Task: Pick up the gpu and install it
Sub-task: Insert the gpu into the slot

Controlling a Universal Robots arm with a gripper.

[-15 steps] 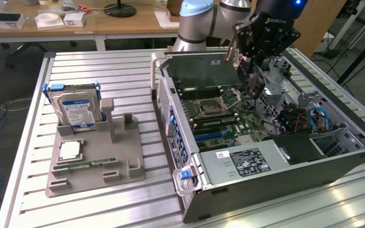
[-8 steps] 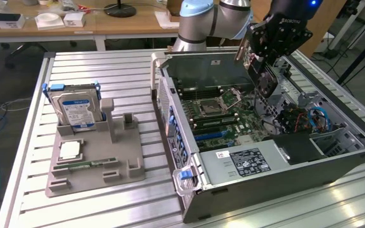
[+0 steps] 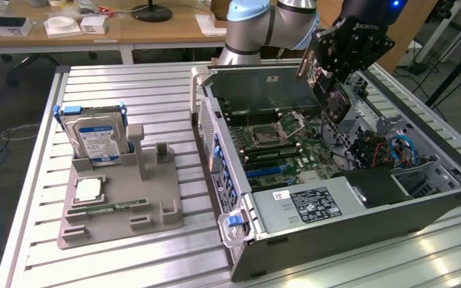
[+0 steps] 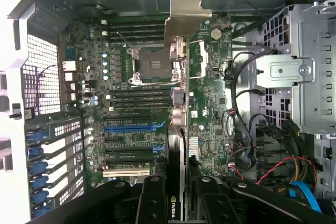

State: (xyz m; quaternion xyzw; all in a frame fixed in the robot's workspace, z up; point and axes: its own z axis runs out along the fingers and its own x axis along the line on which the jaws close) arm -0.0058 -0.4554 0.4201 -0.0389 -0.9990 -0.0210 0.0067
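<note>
Gpu [image 3: 338, 105] hangs above the open computer case [image 3: 319, 240], grasped edge-on between the two black fingers [image 4: 152, 198] of the end effector [image 3: 328, 78], which is clenched on it. In the wrist view its silver end bracket [image 4: 186, 14] points away from the fingers, and the motherboard [image 4: 131, 145] with its blue slot [image 4: 131, 128] lies beneath. On the counter [image 3: 134, 84], to the exterior view's left of the case, a hard drive [image 3: 94, 141] stands upright in a grey holder [image 3: 126, 225], where a memory stick [image 3: 114, 207] lies flat.

Bright, even room light comes from above. The metal table [image 3: 422, 252] gives white glare at the exterior view's right. Inside the computer case [image 3: 335, 240] shadows are soft; the gpu [image 4: 178, 77] shines weakly at its bracket.
</note>
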